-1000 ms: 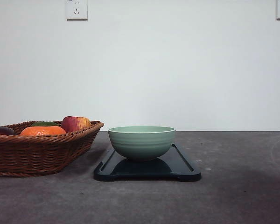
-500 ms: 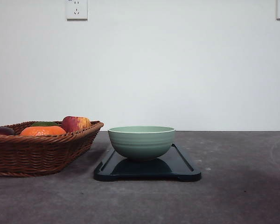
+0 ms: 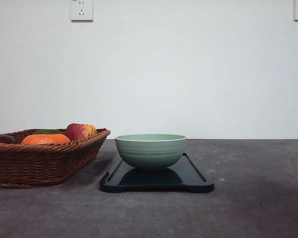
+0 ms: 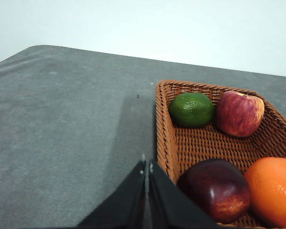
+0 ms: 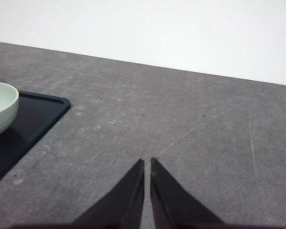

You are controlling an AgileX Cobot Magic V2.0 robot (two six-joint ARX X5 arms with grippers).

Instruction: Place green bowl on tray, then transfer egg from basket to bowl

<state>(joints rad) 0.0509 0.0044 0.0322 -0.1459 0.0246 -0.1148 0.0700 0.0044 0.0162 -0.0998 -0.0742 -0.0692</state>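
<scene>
The egg [image 4: 214,190], taken here to be the dark reddish-brown rounded item, lies inside the basket [image 4: 164,129] against the woven wall nearest the left fingers [image 4: 147,168], with the orange fruit [image 4: 272,190] touching it on its far side. A risk is judged here: the egg is wedged between wall and fruit, so a descending finger could strike the braided rim or nudge the fruit, and the smooth shell could slip from a shallow grip. Confusion with the red-yellow apple [image 4: 239,113] at the far end of the basket is also possible. The left fingers are pressed together, outside the basket, just beside its rim. The green bowl [image 3: 150,150] already stands on the tray [image 3: 193,177], mid-tabletop. The right fingers [image 5: 147,163] are likewise closed, empty, over bare tabletop [image 5: 190,124] near the tray's corner.
</scene>
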